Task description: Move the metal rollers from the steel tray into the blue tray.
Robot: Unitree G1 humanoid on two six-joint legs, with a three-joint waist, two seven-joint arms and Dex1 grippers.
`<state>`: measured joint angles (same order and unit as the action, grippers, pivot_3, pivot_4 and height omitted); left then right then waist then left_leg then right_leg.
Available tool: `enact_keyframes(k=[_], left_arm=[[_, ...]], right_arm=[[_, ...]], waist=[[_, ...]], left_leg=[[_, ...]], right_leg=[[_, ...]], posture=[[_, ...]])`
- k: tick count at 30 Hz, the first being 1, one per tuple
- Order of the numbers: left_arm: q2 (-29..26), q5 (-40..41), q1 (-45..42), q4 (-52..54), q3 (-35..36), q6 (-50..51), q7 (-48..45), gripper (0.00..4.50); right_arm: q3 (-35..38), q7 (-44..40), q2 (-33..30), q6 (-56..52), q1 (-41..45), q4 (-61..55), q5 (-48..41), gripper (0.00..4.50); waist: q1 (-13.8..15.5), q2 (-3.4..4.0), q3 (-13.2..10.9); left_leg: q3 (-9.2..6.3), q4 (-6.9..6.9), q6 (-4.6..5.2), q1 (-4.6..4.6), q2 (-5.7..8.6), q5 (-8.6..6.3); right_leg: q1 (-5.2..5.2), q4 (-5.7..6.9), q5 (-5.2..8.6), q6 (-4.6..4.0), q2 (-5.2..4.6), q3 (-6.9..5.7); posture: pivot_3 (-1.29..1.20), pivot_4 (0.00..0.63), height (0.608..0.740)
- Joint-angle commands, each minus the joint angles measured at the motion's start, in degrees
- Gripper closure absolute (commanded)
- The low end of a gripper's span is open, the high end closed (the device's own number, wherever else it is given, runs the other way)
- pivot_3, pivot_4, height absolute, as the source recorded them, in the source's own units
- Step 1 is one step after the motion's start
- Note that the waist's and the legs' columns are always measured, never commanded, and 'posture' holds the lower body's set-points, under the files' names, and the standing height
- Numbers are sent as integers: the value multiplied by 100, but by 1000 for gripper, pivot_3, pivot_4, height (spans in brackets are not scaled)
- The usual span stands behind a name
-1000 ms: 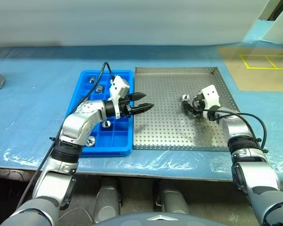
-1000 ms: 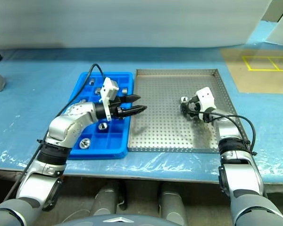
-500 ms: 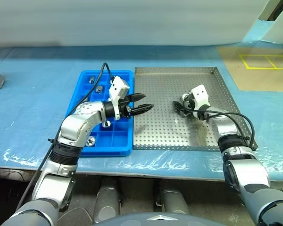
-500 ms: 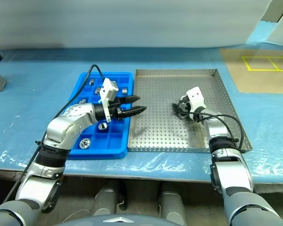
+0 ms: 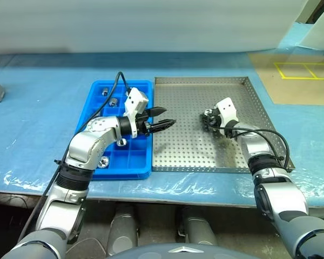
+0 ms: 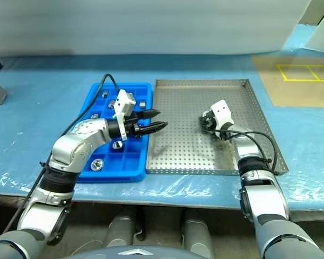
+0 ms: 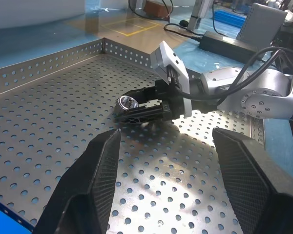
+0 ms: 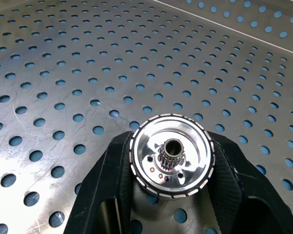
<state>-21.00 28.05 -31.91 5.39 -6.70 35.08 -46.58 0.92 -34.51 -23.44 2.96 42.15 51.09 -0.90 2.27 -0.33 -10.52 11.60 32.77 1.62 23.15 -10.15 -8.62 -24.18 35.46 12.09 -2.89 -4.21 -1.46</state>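
Right wrist view: right gripper [image 8: 168, 195] now has its black fingers [image 8: 105, 190] clamped on a metal roller [image 8: 171, 155], one finger on each side of the rim, hub hole facing the camera. A second ago those fingers were spread wide beside the roller on the steel tray [image 5: 194, 145]; they've since slid in toward the tray's middle and closed, so the grasp looks made.

Left wrist view confirms it from the other side: roller [image 7: 127, 103] sits at the tip of the right gripper's fingers, low over the perforated floor. Can't tell whether it is lifted clear or resting on the floor.

Left gripper [image 5: 164, 117] hasn't moved: fingers apart, nothing between them, hovering over the seam between blue tray [image 5: 143, 167] and steel tray.

Blue tray already holds several rollers [image 5: 113, 102] in its compartments. No other roller visible on the steel floor, so this looks like the last one.

Next, as I read it: lift, carry across to the blue tray or toward the left gripper. Risk: round rim between narrow fingers, could twist out on the lift.
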Motion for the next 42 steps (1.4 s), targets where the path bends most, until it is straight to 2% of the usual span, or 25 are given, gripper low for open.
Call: enact_keyframes(k=[1,7,10,15,23,28,33,39,41,42], left_arm=[[-206,131,41,251,348,-1,-23,1338],[-932,460,383,652,1059,167,-146,1338],[-1339,649,820,1066,1303,406,-202,1338],[-1757,947,1782,1910,1701,643,-162,1338],[-1854,1569,3041,3093,2453,1012,347,1338],[-1775,1856,3722,3751,2579,1138,804,1338],[-1798,1983,3917,3887,2683,1142,1148,1338],[-1853,2067,3873,3840,2632,1107,1294,1338],[-1860,2061,3792,3778,2561,1097,1326,1338],[-1863,2063,3742,3750,2524,1093,1333,1338]], right_arm=[[-159,-351,75,-201,-43,-526,-40,2803],[-650,-1782,169,-1343,-248,-2949,-685,2803],[-1002,-2507,50,-1998,-270,-4076,-1035,2803],[-1418,-3140,-10,-2501,-86,-4806,-1291,2803],[-2060,-4129,-6,-2893,-90,-5105,-1605,2803],[-2179,-3991,446,-3385,-62,-4670,-1762,2803],[-2387,-3972,565,-3172,-80,-4388,-1521,2803],[-2565,-4157,378,-2975,-221,-4223,-1320,2803],[-2574,-4193,331,-2911,-250,-4211,-1290,2087],[-2569,-4210,315,-2915,-262,-4225,-1300,1894]], waist=[[-11,1,0],[-3,10,-9],[46,11,-10],[182,10,-10],[385,8,-11],[510,7,-11],[669,7,-11],[813,6,-11],[817,6,-11],[815,6,-10]], left_leg=[[0,-2,-1,0,-1,0],[3,-24,-3,9,-4,2],[5,-44,-5,8,-4,3],[5,-61,-3,10,-3,1],[-1,-66,-11,1,-5,4],[-7,-77,-14,-3,-5,6],[-8,-88,-20,-5,0,9],[-10,-88,-20,-4,3,10],[-10,-88,-21,-4,3,10],[-10,-88,-21,-4,3,10]], right_leg=[[-1,0,0,0,1,0],[-16,-10,1,-1,4,0],[-15,-31,1,-2,4,-2],[-7,-68,1,-1,2,-6],[-1,-64,3,2,2,-8],[-2,-66,14,20,3,-8],[-4,-66,26,41,3,-8],[-4,-67,27,43,2,-5],[-4,-67,27,43,2,-5],[-4,-66,27,43,2,-5]], posture=[[-55,150,740],[-26,150,740],[14,150,740],[106,150,740],[263,150,740],[325,150,740],[357,150,740],[354,150,740],[345,150,740],[332,150,740]])
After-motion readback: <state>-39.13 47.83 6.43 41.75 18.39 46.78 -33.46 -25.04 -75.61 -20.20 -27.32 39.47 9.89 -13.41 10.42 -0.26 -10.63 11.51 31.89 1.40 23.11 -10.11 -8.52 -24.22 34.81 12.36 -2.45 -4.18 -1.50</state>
